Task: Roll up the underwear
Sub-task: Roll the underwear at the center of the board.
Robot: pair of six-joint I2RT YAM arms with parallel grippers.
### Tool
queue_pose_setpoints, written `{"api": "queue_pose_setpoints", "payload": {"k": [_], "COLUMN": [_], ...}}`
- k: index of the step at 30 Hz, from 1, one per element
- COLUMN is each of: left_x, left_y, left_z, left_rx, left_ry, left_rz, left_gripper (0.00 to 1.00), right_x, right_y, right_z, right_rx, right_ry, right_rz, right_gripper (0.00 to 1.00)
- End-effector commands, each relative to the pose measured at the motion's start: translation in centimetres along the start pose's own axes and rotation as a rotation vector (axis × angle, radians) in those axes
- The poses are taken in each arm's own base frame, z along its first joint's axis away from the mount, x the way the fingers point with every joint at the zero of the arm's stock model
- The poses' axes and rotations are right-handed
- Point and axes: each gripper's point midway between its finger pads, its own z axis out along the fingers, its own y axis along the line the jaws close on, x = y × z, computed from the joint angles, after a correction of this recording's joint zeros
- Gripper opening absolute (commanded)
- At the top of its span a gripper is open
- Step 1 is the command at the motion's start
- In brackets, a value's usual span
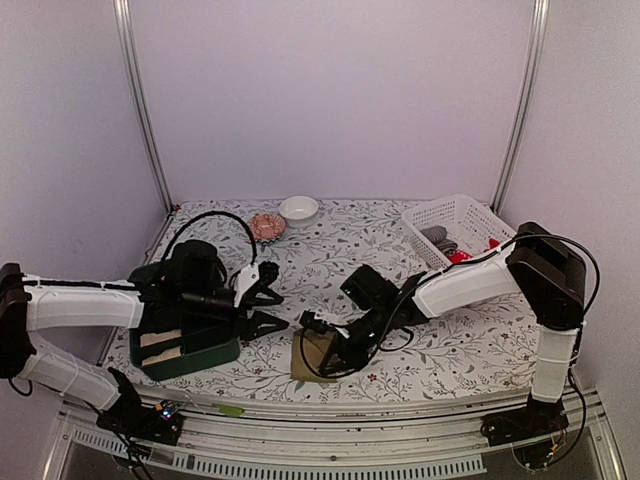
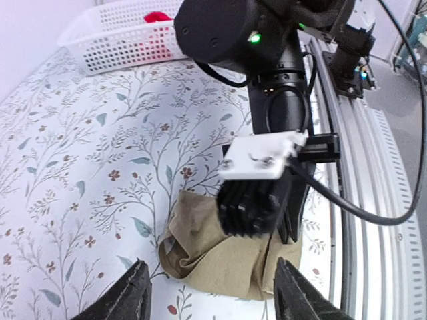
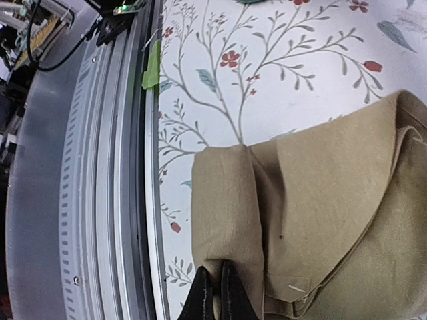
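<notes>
The khaki-tan underwear [image 1: 315, 354] lies partly folded near the table's front edge; it also shows in the left wrist view [image 2: 220, 252] and the right wrist view [image 3: 313, 220]. My right gripper [image 3: 215, 288] is shut on its rolled near edge, pinching a fold of cloth; in the top view it sits on the garment [image 1: 338, 345]. My left gripper [image 2: 210, 293] is open and empty, just left of the garment, its fingers apart [image 1: 262, 305]. Red underwear [image 1: 462, 256] and grey pieces [image 1: 436, 238] lie in the white basket [image 1: 455, 215].
A dark green bin [image 1: 190, 350] stands at the front left under my left arm. A white bowl [image 1: 298, 208] and a pinkish round item [image 1: 267, 226] sit at the back. The metal table rail [image 3: 100, 200] runs close along the garment's near side.
</notes>
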Motion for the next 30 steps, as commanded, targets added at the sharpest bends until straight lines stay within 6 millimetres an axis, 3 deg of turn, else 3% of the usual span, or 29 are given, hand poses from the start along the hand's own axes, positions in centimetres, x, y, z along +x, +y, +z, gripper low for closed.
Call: {"api": "queue_pose_setpoints", "payload": {"k": [1, 6, 8, 14, 24, 30], "left_x": [-1.1, 0.9, 2.3, 4.5, 6.0, 7.9], "left_y": [0.8, -2.7, -4.1, -7.4, -7.2, -7.1], "left_z": [-1.7, -1.0, -0.4, 2.5, 6.3, 8.5], "left_rx": [-0.206, -0.211, -0.176, -0.069, -0.026, 0.025], "left_ry": [-0.109, -0.057, -0.012, 0.093, 0.188, 0.279], "left_rz": [0.064, 0.154, 0.184, 0.306, 0.418, 0.451], "left_gripper": [0.63, 0.62, 0.61, 0.59, 0.54, 0.47], "right_x": [1.7, 2.7, 1.9, 2.8, 3.6, 3.7], "right_y": [-0.7, -1.3, -2.1, -3.1, -3.8, -3.7], "right_z": [0.3, 0.8, 0.7, 1.4, 1.9, 1.8], "right_rx": [-0.130, -0.207, -0.225, -0.266, -0.293, -0.301], "right_ry": [0.096, 0.124, 0.112, 0.145, 0.156, 0.154], "right_rz": [0.255, 0.369, 0.423, 0.528, 0.575, 0.577], "right_gripper": [0.00, 0.00, 0.00, 0.00, 0.00, 0.00]}}
